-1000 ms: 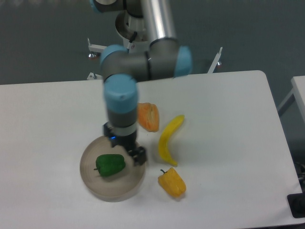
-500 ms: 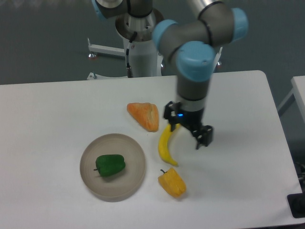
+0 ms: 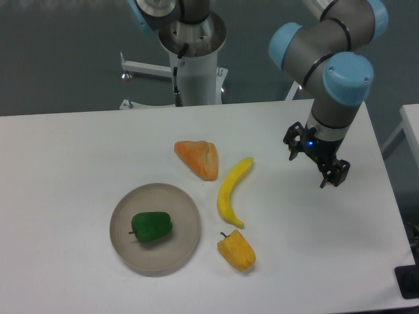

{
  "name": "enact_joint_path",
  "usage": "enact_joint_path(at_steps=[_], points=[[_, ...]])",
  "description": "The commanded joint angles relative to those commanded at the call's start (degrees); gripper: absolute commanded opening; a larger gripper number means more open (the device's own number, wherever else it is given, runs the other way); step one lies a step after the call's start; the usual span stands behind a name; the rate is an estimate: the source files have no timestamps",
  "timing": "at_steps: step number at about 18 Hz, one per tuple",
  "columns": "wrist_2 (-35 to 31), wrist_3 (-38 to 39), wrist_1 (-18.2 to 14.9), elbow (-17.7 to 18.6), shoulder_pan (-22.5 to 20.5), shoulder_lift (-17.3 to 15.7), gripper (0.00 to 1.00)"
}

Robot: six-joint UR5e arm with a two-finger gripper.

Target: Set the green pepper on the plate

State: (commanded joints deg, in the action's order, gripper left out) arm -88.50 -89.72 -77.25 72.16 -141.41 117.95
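Observation:
The green pepper (image 3: 152, 226) lies on its side in the middle of the round beige-grey plate (image 3: 183, 252) at the front left of the table. My gripper (image 3: 317, 164) hangs over the right part of the table, far from the plate. Its two dark fingers (image 3: 335, 174) stand apart with nothing between them, so it is open.
A yellow banana (image 3: 232, 191) lies right of the plate. A yellow-orange pepper (image 3: 237, 249) sits by the plate's lower right rim. An orange wedge-shaped fruit (image 3: 199, 157) lies behind the plate. The arm's base column (image 3: 194, 52) stands behind the table's back edge.
The arm has swung from over the plate's right rim across the table to the right side. The green pepper has stayed still on the plate.

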Motion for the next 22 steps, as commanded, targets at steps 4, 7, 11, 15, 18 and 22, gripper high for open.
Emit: enact_joint_path(at_steps=[4,7,11,15,18,22], points=[[-0.9,-4.3,0.1,0.5,-0.4,0.3,1.00],[-1.0,-4.5,-0.2,1.0,-0.4,0.3,1.00],[-1.6,-4.5,-0.3,1.2,-0.4,0.1,1.00],[-1.6,-4.5,-0.4,1.2,-0.2,0.2,1.00],[-1.6,-4.2,-0.5,1.3,0.5,0.2,1.00],[-1.6,-4.1,-0.6,1.3,0.9,0.2,1.00]])
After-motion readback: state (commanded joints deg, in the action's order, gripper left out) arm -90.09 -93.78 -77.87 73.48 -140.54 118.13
